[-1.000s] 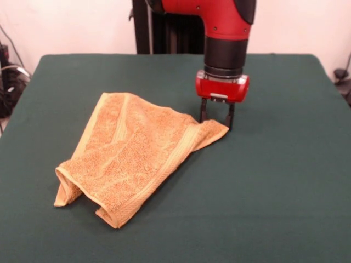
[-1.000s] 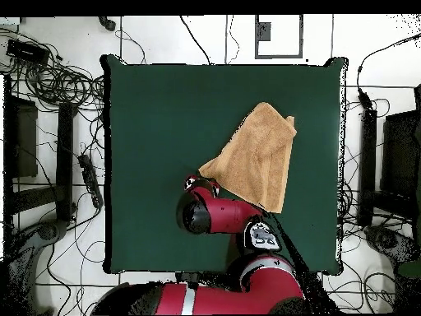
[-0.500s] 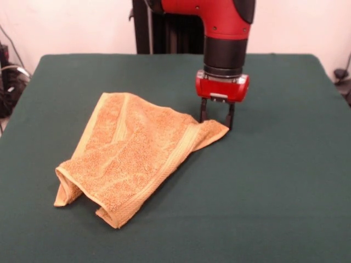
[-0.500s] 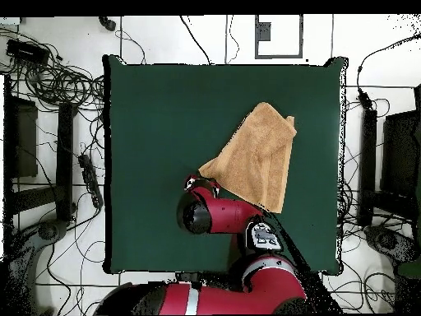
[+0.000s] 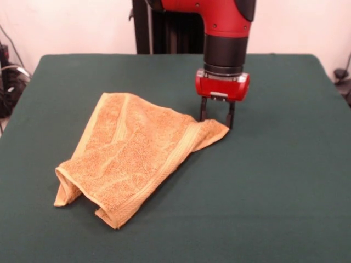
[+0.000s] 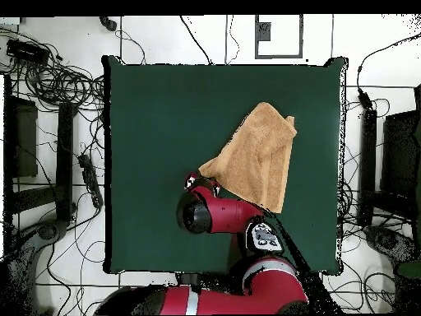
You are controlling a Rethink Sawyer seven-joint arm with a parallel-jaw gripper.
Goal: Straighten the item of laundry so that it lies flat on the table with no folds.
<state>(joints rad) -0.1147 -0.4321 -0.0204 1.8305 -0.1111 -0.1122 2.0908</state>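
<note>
Towel point(image 5: 134, 156) is seen crumpled on the green tabletop point(image 5: 274, 181), not flat. In the front view it is spread diagonally from about 7 o'clock to 2 o'clock of picture centre. One layer is folded over another; a woven band runs along the folded edge, and the lower-left end is doubled up with a raised hem. In the overhead view the towel point(image 6: 256, 156) is placed right of the tabletop's point(image 6: 164, 123) centre, tapering to a corner at about 8 o'clock of its own mass.

Gripper point(image 5: 216, 120) is positioned vertically at the towel's pointed corner, at 2 o'clock of the cloth in the front view. The jaws are fully open, straddling the corner tip, tips at or just above the tabletop. No cloth is seen clamped. Whether the near jaw touches the towel cannot be told.

In the overhead view the gripper point(image 6: 192, 183) is mostly covered by the red arm point(image 6: 222, 216).
</note>
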